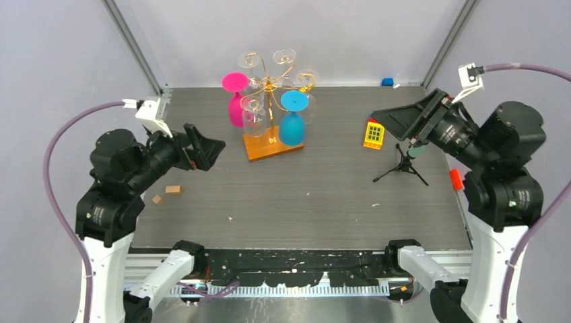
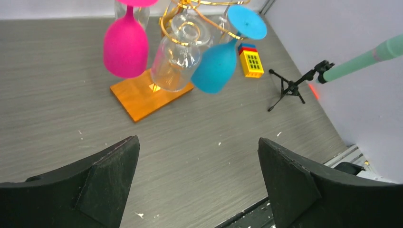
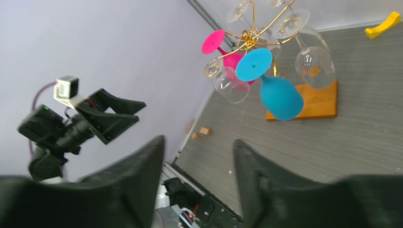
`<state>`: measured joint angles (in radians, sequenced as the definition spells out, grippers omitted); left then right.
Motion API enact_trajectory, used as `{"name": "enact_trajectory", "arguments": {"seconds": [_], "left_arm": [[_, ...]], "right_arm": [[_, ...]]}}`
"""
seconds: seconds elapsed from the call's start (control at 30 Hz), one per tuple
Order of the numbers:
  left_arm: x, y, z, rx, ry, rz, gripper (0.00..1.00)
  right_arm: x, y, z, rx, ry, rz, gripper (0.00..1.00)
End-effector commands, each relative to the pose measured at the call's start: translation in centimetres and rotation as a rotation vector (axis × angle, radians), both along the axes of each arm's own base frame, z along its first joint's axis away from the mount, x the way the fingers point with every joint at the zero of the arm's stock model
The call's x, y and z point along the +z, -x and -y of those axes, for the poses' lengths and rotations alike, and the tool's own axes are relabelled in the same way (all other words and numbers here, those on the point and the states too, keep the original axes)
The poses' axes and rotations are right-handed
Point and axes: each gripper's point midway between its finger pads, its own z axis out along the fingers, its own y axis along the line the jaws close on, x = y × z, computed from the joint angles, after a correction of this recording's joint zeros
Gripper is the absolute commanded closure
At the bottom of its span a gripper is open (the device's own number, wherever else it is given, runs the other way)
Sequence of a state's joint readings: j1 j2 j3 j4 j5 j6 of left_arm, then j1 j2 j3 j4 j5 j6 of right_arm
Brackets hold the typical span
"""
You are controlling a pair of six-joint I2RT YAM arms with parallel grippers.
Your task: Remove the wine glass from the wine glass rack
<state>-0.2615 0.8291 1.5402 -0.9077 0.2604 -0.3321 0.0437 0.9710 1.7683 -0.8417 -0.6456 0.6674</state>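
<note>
- The wine glass rack [image 1: 271, 144] stands at the back middle of the counter [image 1: 303, 202]. Its wooden base lies flat, its gold wire tree is upright, and it is well apart from both arms.
- Every glass on it hangs upside down, with the foot caught in a curled arm and the bowl pointing at the counter. To my eye, that means a glass has to be slid out along the curl rather than pulled straight down.
- There is one pink glass [image 1: 236, 111] on the left side and one blue glass [image 1: 291, 129] on the right.
- I count four clear glasses [image 1: 254, 116], though they overlap behind the coloured ones, so I wouldn't swear to it. None is off the rack yet.
- The left gripper [image 1: 209, 149] hovers over the left of the counter, spread wide with nothing between its fingers, and faces the rack.
- The right gripper [image 1: 394, 124] hangs raised on the right, parted partway and empty, also turned toward the rack.
- I'd guess both hold back like this to keep the rack in their cameras. No approach has begun, and the left looks nearer the pink glass and the front clear one.
- Also on the counter are one small black tripod [image 1: 402, 165], one yellow toy block [image 1: 374, 134], two small wooden blocks [image 1: 173, 190] and one red piece [image 1: 456, 178].
</note>
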Motion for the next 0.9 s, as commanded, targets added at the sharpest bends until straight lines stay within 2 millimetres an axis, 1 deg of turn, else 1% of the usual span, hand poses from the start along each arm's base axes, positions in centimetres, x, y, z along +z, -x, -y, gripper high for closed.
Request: {"name": "enact_trajectory", "arguments": {"seconds": [0.0, 0.07, 0.1, 0.27, 0.3, 0.33, 0.37, 0.4, 0.43, 0.47, 0.5, 0.53, 0.57, 0.6, 0.63, 0.67, 0.7, 0.73, 0.77, 0.87], "left_arm": [[1.4, 0.0, -0.1, 0.004, 0.026, 0.123, 0.02], [0.9, 0.0, -0.2, 0.013, 0.033, 0.123, 0.02], [0.4, -0.1, -0.3, 0.019, 0.038, 0.115, 0.02], [-1.0, -0.1, -0.2, 0.023, 0.045, 0.078, 0.02], [-1.3, -0.1, -0.2, 0.026, 0.047, 0.069, 0.02], [-1.6, -0.2, -0.2, 0.026, 0.052, 0.063, 0.02], [-1.9, -0.2, -0.1, 0.025, 0.058, 0.056, 0.02], [-2.4, -0.3, 0.0, 0.021, 0.061, 0.047, 0.02], [-2.6, -0.3, 0.1, 0.016, 0.065, 0.043, 0.02], [-2.9, -0.3, 0.3, 0.012, 0.068, 0.038, 0.02], [-3.2, -0.3, 0.3, 0.01, 0.068, 0.029, 0.02], [-3.5, -0.3, 0.3, 0.011, 0.065, 0.024, 0.02], [-3.8, -0.4, 0.3, 0.012, 0.063, 0.017, 0.02], [-4.1, -0.4, 0.2, 0.015, 0.06, 0.008, 0.02], [-4.5, -0.5, 0.2, 0.016, 0.057, -0.003, 0.02], [-4.8, -0.5, 0.3, 0.016, 0.054, -0.015, 0.02], [-5.2, -0.5, 0.3, 0.015, 0.051, -0.026, 0.02], [-5.4, -0.5, 0.3, 0.014, 0.048, -0.035, 0.02], [-5.7, -0.5, 0.3, 0.013, 0.044, -0.045, 0.02], [-6.2, -0.5, 0.3, 0.012, 0.038, -0.066, 0.02]], "right_arm": [[1.2, -1.0, -0.8, 0.044, -0.073, 0.043, 0.3], [1.0, -1.5, -1.1, 0.062, -0.098, 0.034, 0.27], [0.4, -2.0, -1.2, 0.067, -0.109, 0.017, 0.27], [-0.3, -3.5, -1.3, 0.038, -0.138, -0.008, 0.26], [-0.5, -3.8, -1.6, 0.041, -0.142, -0.019, 0.26], [-0.9, -4.5, -1.5, 0.01, -0.145, -0.032, 0.26], [-1.5, -4.9, -2.2, 0.016, -0.142, -0.058, 0.26], [-1.8, -5.7, -1.9, -0.033, -0.139, -0.068, 0.23], [-2.6, -6.0, -3.1, -0.018, -0.129, -0.096, 0.22], [-3.0, -7.0, -3.0, -0.074, -0.122, -0.104, 0.2], [-3.9, -7.4, -4.5, -0.054, -0.106, -0.132, 0.19], [-4.3, -8.2, -4.6, -0.101, -0.09, -0.133, 0.19], [-5.3, -8.5, -6.3, -0.076, -0.067, -0.16, 0.18], [-5.6, -9.3, -6.4, -0.122, -0.056, -0.165, 0.18], [-6.7, -9.7, -7.9, -0.11, -0.034, -0.192, 0.18], [-7.0, -10.6, -7.9, -0.163, -0.033, -0.195, 0.18], [-7.9, -11.5, -8.5, -0.201, -0.018, -0.211, 0.18], [-8.2, -11.9, -8.7, -0.22, -0.015, -0.216, 0.18], [-8.9, -12.6, -8.9, -0.261, -0.002, -0.225, 0.18], [-9.7, -14.1, -9.2, -0.318, 0.002, -0.23, 0.18]]}}
